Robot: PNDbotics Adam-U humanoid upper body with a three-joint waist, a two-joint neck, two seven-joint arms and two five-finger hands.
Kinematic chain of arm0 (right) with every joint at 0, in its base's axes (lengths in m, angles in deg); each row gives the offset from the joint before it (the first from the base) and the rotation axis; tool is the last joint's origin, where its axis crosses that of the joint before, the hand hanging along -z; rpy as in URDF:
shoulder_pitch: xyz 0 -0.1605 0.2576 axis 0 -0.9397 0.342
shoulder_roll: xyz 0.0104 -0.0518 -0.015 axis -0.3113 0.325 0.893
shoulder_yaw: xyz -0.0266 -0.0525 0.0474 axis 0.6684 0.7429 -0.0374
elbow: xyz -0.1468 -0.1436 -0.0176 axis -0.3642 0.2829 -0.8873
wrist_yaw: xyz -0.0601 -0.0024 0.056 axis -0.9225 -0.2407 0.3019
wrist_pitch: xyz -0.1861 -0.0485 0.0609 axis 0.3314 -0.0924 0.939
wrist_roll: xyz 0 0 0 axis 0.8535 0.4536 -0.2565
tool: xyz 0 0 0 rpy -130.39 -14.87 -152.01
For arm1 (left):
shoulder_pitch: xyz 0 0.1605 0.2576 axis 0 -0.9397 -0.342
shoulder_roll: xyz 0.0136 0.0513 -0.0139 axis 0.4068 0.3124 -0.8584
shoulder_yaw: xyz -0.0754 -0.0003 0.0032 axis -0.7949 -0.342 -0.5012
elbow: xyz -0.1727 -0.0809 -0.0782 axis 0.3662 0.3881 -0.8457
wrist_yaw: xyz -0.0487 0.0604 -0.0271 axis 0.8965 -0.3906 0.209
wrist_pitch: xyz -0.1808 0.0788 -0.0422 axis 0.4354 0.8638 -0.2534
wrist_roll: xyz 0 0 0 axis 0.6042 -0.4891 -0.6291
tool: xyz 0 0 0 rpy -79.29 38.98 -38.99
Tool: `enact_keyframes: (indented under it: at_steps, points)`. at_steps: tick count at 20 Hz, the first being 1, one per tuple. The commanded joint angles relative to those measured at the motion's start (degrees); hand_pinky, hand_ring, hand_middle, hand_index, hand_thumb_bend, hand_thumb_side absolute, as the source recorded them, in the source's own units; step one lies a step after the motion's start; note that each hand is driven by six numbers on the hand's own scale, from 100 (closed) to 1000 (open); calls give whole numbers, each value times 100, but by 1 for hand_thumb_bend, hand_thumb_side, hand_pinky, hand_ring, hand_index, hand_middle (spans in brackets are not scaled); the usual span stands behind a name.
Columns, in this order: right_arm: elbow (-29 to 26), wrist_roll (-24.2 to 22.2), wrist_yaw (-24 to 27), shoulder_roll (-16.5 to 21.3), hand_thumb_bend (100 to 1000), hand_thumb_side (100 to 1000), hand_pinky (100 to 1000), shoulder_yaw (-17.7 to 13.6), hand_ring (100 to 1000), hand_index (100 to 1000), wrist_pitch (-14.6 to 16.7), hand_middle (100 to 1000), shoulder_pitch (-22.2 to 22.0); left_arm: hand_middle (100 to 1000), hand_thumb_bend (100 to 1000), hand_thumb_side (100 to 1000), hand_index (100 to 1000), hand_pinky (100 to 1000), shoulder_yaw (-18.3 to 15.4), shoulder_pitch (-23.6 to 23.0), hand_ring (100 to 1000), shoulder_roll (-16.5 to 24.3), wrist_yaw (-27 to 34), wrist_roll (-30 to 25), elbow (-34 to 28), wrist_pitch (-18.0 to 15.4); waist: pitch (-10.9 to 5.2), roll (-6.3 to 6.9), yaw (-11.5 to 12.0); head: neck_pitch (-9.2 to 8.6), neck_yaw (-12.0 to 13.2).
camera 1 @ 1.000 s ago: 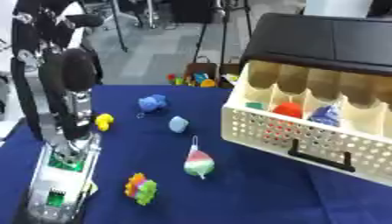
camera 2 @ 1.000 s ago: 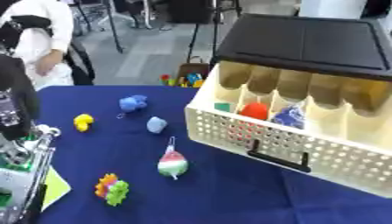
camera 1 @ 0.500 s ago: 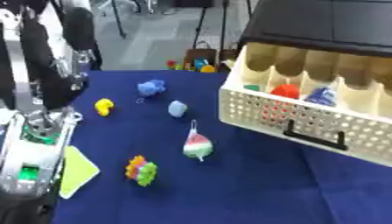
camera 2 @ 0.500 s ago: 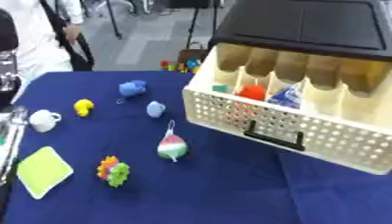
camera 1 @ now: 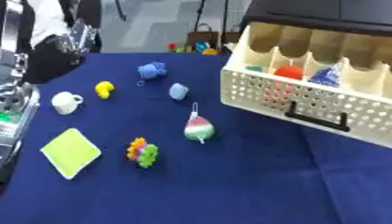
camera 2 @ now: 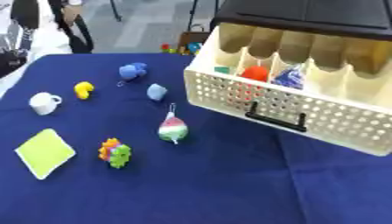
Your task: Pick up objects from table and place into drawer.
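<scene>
- Dark blue cloth covered the table (camera 2: 229,188), with grey floor and chair legs beyond its far edge.
- At nine o'clock in the left eye view a silver-and-black stretch of the robot's left arm (camera 1: 14,100) ran along the edge; its hand showed at about ten o'clock, fingers open, high above the cloth and touching nothing.
- No right hand showed in either view.
- At two o'clock the cream perforated drawer (camera 2: 306,114) stood pulled out from under a black top, its black handle (camera 2: 275,117) facing front.
- Its compartments held a red thing (camera 2: 255,72), a blue-and-white thing (camera 2: 288,78) and a small green thing (camera 2: 222,69).
- Loose on the cloth lay a white cup (camera 2: 44,103), a yellow toy (camera 2: 83,89), a blue toy (camera 2: 131,71), a pale blue lump (camera 2: 157,91), a green-red-and-white toy (camera 2: 173,129) near the centre, a spiky multicoloured toy (camera 2: 115,153) and a yellow-green square (camera 2: 44,152) at eight o'clock.
- Both views caught part of the arm; the right eye view showed more of the drawer's right end.
</scene>
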Motion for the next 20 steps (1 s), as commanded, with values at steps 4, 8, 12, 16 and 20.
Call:
enact_keyframes:
  at_steps: [4, 8, 12, 16, 20]
  points:
    - [-40, 84, -42, 204, 100, 734, 541, -26, 613, 729, 76, 612, 46, 763, 238, 752, 943, 612, -197, -101, 797, 1046, 208, -361, -73, 539, -78, -11, -24, -79, 82]
    - [-40, 80, -32, 197, 100, 734, 540, -18, 613, 729, 79, 611, 56, 774, 188, 765, 947, 622, -127, -127, 809, 1570, 278, -727, -73, 891, -78, -26, -73, -83, 129]
    - [-40, 64, -17, 196, 100, 734, 539, -6, 613, 729, 74, 611, 65, 788, 176, 760, 951, 640, -122, -22, 823, 1802, 206, -1485, -73, 1008, -91, -27, -73, -76, 147]
    - [-40, 52, -5, 195, 100, 734, 540, 4, 613, 729, 71, 611, 67, 806, 179, 733, 957, 660, -86, 72, 841, 1954, 78, -2285, -73, 851, -105, -27, -71, -92, 160]
    - [-40, 45, 3, 196, 100, 734, 540, 15, 613, 729, 76, 611, 81, 833, 269, 697, 978, 688, -93, 107, 863, 2000, -9, -2644, -73, 726, -109, -15, -91, -110, 186]
